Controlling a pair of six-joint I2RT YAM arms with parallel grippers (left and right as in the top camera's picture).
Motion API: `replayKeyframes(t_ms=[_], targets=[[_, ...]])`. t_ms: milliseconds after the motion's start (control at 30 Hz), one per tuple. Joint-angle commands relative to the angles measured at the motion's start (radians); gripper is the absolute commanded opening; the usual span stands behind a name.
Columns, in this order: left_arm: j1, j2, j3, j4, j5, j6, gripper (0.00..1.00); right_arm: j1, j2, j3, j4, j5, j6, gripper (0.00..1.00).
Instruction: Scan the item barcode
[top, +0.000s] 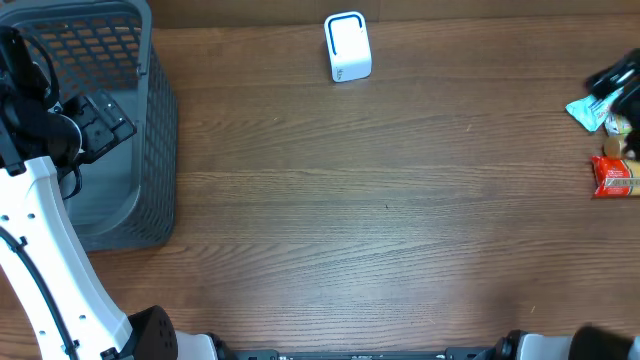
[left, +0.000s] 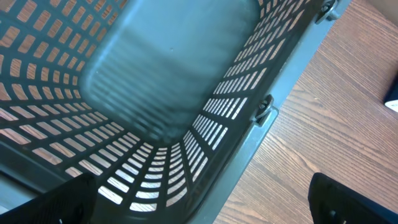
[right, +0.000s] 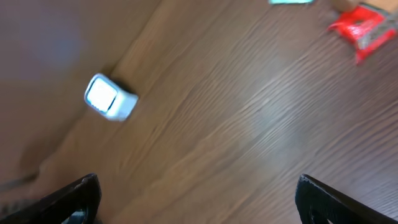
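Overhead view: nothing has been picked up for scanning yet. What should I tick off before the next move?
1. Right gripper open and empty: ok, the fingers are wide apart with nothing between them.
2. Left gripper open and empty: ok, it is over the grey basket.
3. Scanner unobstructed: ok, nothing lies near it.
4. An item available to pick: ok, a red packet lies at the right edge beside a teal packet.
5. Barcode side of the red packet facing up: cannot tell, too small.
6. Right wrist view sharp enough to aim: not ok, it is blurred.
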Motion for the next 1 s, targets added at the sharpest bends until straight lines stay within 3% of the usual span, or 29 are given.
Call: replayKeyframes(t_ms=[0,167,267,533,967], targets=[[-0.002,0.003,0.006,-0.001,-0.012,0.019,1.0,0.13,-0.086,-0.01,-0.008,0.074,-0.018,1.0],[-0.002,0.003,0.006,-0.001,-0.013,0.019,1.0,0.354,-0.253,-0.15,-0.008,0.146,0.001,1.0],[-0.002,0.003,0.006,-0.001,-0.013,0.019,0.99,0.402,-0.339,-0.268,-0.007,0.151,0.009,1.0],[-0.002,0.003,0.006,-0.001,-0.013,0.019,1.0,0.412,-0.512,-0.558,-0.008,0.1,0.019,1.0],[-0.002,0.003,0.006,-0.001,-0.012,0.019,1.0,0.412,-0.485,-0.585,-0.006,0.09,-0.001,1.0]])
